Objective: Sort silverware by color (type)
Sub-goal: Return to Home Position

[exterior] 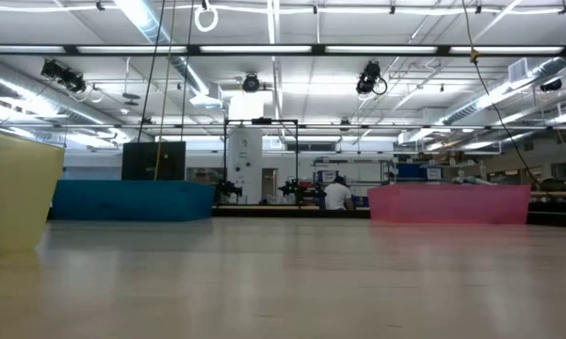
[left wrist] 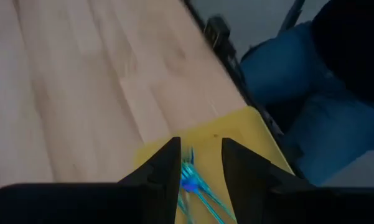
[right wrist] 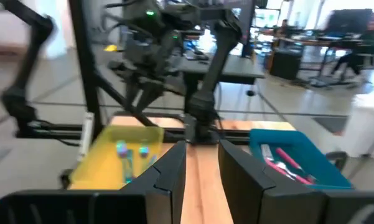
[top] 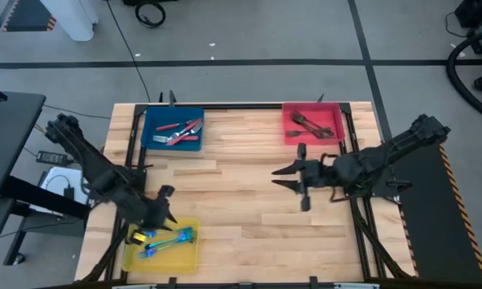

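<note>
Table top [top: 241, 201] made of pale, smooth wood planks, blue forks [top: 167, 238] seen as shiny metal, grey forks [top: 311, 125] seen as dull metal, yellow tray [top: 178, 259] made of smooth plastic

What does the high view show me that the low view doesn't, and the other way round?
Only the high view: the contents, red forks in the blue tray, blue forks in the yellow tray, grey forks in the red tray; also the left claw by the yellow tray and the right claw over bare table, both open. Only the low view: the room behind, with a person far off. Both: the three trays and the wooden table.
</note>
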`<state>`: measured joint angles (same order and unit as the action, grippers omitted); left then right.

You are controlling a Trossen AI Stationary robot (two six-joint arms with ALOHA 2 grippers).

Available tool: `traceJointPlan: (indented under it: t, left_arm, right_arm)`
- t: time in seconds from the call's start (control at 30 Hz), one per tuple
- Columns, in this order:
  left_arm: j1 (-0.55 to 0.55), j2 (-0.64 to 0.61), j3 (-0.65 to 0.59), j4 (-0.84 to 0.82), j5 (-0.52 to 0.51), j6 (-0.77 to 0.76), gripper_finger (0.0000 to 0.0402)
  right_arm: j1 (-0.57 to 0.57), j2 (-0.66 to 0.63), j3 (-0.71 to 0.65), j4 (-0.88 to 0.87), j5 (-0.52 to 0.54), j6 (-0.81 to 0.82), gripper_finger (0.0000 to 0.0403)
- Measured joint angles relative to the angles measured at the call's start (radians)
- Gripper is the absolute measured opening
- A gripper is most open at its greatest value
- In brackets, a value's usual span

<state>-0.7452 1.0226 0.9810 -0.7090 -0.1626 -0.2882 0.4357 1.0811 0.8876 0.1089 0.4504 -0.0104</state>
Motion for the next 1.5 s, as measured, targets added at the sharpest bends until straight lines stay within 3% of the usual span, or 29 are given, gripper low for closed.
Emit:
traceJointPlan:
  t: [0.17,0.3,0.6,0.73,1.07,1.5]
  left_arm:
    - [0.001,-0.113,-0.007,0.010,-0.005,0.151,0.0116]
    - [0.001,-0.211,-0.079,0.045,-0.003,0.222,0.0116]
    - [0.000,-0.451,-0.433,0.380,0.003,0.195,0.0116]
    - [0.000,-0.505,-0.568,0.476,0.003,0.190,0.0116]
    - [0.000,-0.521,-0.790,0.649,0.003,0.118,0.0116]
    - [0.000,-0.521,-0.904,0.751,0.002,0.132,0.0116]
  right_arm:
    - [0.000,-0.137,-0.085,-0.039,-0.116,-0.015,0.0103]
    - [0.000,-0.258,-0.207,-0.011,-0.195,-0.025,0.0103]
    - [0.000,-0.451,-0.525,0.317,-0.406,-0.013,0.0103]
    - [0.000,-0.485,-0.610,0.336,-0.472,0.008,0.0103]
    - [0.000,-0.494,-0.762,0.363,-0.508,0.008,0.0103]
    - [0.000,-0.493,-0.863,0.414,-0.589,0.000,0.0103]
